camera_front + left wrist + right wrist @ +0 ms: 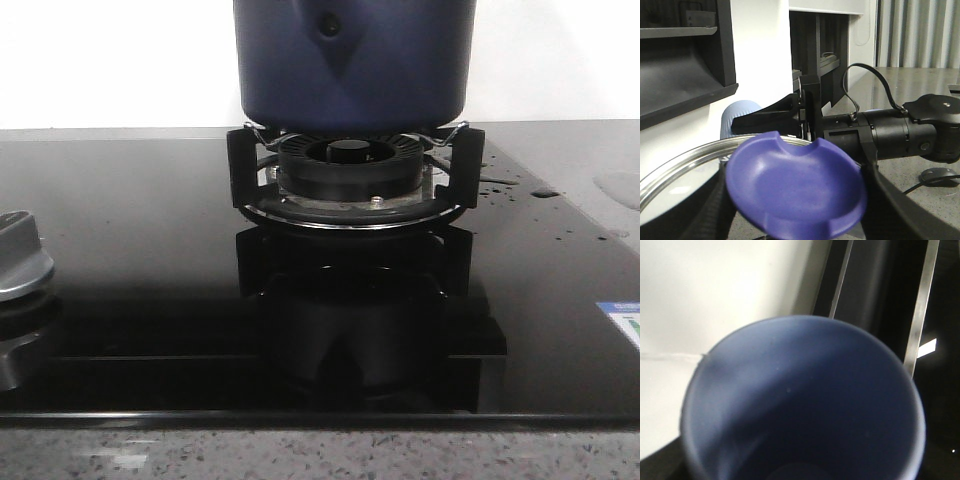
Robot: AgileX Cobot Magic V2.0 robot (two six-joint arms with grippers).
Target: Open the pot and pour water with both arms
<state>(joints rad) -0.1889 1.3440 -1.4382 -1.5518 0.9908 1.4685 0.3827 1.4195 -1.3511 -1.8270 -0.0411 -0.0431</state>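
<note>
The dark navy pot (355, 60) stands on the burner's pan support, its top cut off by the frame. Neither gripper appears in the front view. In the left wrist view my left gripper (800, 205) is shut on the purple knob (795, 190) of a glass lid with a steel rim (670, 175), held up off the pot. Beyond it, my right gripper (747, 122) has its black fingers around a light blue cup (740, 117). The cup's blue inside (805, 405) fills the right wrist view and hides the fingers there.
A black burner and pan support (350, 165) sit on the glossy black hob (150, 230). A metal control knob (20, 260) is at the left edge. Water drops (500, 185) lie right of the burner. Dark shelves (685, 75) hang behind the arms.
</note>
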